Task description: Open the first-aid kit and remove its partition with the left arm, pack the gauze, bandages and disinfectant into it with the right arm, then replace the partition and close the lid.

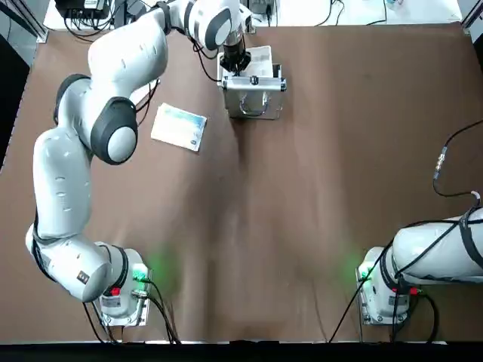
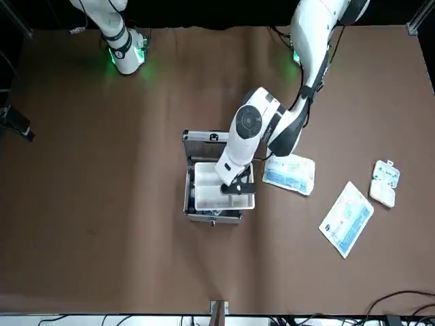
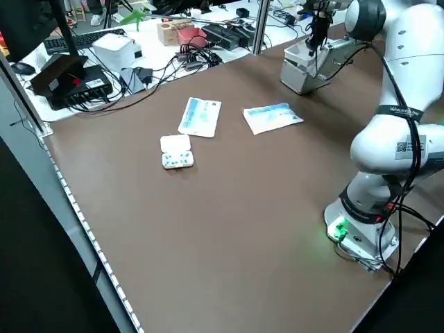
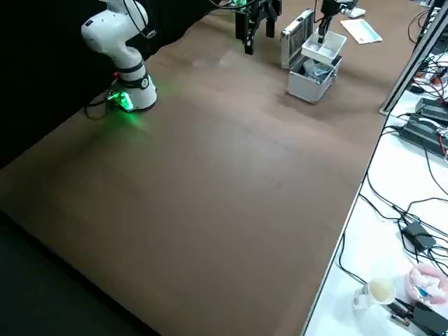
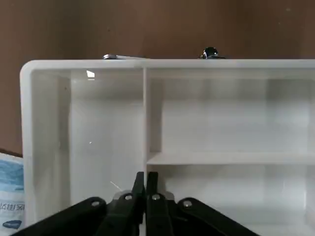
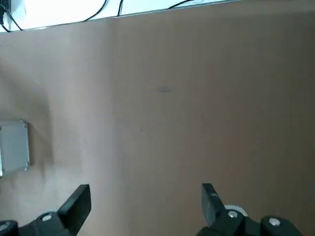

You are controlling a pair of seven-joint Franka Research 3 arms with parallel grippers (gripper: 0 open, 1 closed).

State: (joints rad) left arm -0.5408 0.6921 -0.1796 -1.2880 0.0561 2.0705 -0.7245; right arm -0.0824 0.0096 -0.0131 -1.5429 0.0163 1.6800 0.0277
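The silver first-aid kit (image 1: 253, 102) stands open at the table's far side, its lid (image 4: 297, 31) upright. My left gripper (image 5: 145, 184) is shut on a divider wall of the cream-white partition (image 5: 206, 123). It holds the partition (image 4: 323, 45) just above the case (image 4: 308, 84). My right gripper (image 6: 147, 201) hangs open over bare table to the right of the kit, holding nothing. A blue-and-white packet (image 2: 289, 173) lies beside the kit, and a long flat packet (image 2: 346, 219) lies farther out. The disinfectant is out of view.
A small white pill box (image 2: 384, 182) lies beyond the long packet toward the table's left edge. Cables, boxes and a keyboard (image 3: 76, 41) crowd the bench past the far edge. Brown tabletop stretches between the kit and the arm bases (image 1: 121, 302).
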